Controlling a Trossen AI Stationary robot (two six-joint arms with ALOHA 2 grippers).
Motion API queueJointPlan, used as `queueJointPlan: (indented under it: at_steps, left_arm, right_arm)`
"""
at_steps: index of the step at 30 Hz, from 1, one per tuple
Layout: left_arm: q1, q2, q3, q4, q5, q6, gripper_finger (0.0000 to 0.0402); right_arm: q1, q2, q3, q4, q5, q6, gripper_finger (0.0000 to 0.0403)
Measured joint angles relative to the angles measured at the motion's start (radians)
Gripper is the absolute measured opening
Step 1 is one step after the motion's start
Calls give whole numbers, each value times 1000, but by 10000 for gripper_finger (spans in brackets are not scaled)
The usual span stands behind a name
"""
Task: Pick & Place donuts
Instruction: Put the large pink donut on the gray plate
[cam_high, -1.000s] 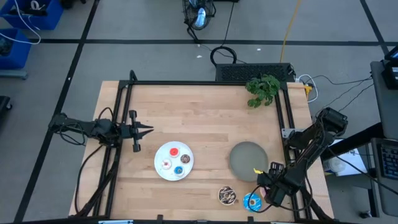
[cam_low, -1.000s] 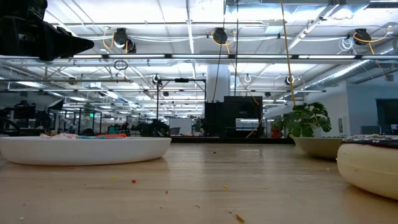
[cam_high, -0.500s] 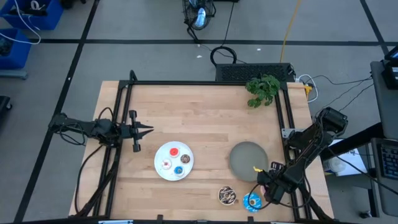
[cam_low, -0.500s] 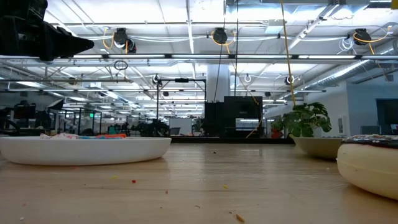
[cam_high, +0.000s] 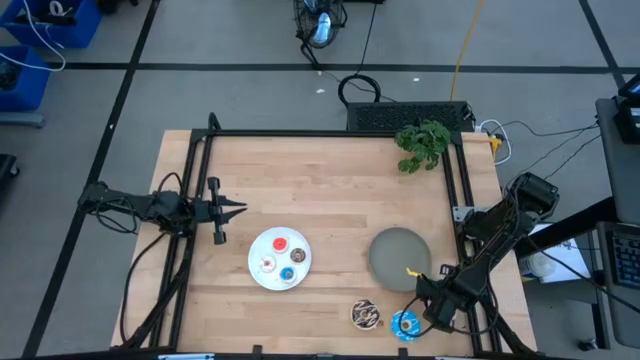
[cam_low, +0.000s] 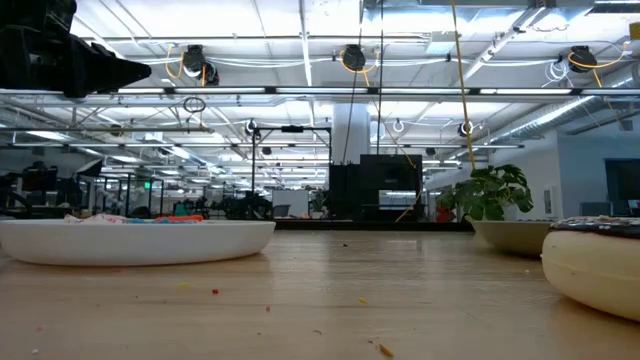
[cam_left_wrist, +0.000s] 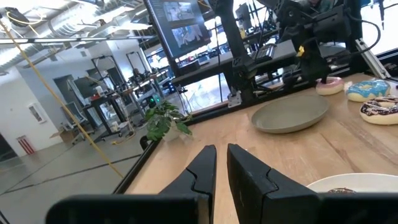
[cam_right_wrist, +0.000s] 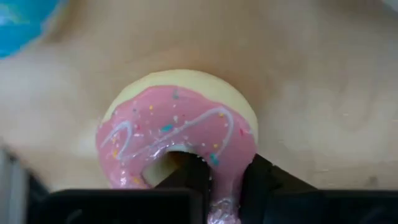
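A pink-iced donut (cam_right_wrist: 180, 130) lies on the wooden table near its front right corner, with my right gripper (cam_high: 432, 312) shut on it. It also shows in the left wrist view (cam_left_wrist: 328, 86). Beside it lie a blue-iced donut (cam_high: 405, 324) and a chocolate sprinkled donut (cam_high: 365, 315). Several tiny donuts sit on the white plate (cam_high: 262, 245). The grey plate (cam_high: 398, 255) stands behind the larger donuts. My left gripper (cam_high: 238, 208) waits shut at the table's left, pointing level. My right gripper pinches the pink-iced donut's ring wall (cam_right_wrist: 227, 177) on one side. One finger (cam_right_wrist: 186, 177) stands in the hole and the other (cam_right_wrist: 264, 183) outside the rim. The fingers come steeply from above, slanting from the table's right. The donut lies flat on the table, icing up.
A small potted plant (cam_high: 422, 143) stands at the table's far right. A black frame rail (cam_high: 465, 190) runs along the right edge close to my right arm. Bare wood lies between the two plates and across the far half.
My right gripper has tipped more steeply downward, shifted slightly toward the table's front right corner, and shut on the pink-iced donut. The donuts and plates lie where they were.
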Motion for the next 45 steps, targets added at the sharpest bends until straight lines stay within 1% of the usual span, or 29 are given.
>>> queueJointPlan:
  at_steps: [3,7,14,18,23,27,37,45]
  left_arm:
    - [0,0,0,0,0,0,47]
    - [0,0,0,0,0,0,47]
    - [0,0,0,0,0,1,47]
    - [0,0,0,0,0,1,47]
    - [0,0,0,0,0,7,47]
    - [0,0,0,0,0,7,47]
    - [0,0,0,-9,0,-19,47]
    - [0,0,0,-18,0,-27,47]
  right_arm:
    - [-19,0,40,2,7,-52,25]
    - [-50,0,100,-35,17,-113,20]
    - [-114,0,267,-231,21,-205,20]
    - [-137,-1,376,-316,77,-247,20]
    - [-153,-2,458,-330,144,-281,20]
    - [-166,-2,478,-332,148,-287,19]
    - [-204,-2,480,-339,146,-337,19]
    - [-225,-2,481,-340,121,-321,18]
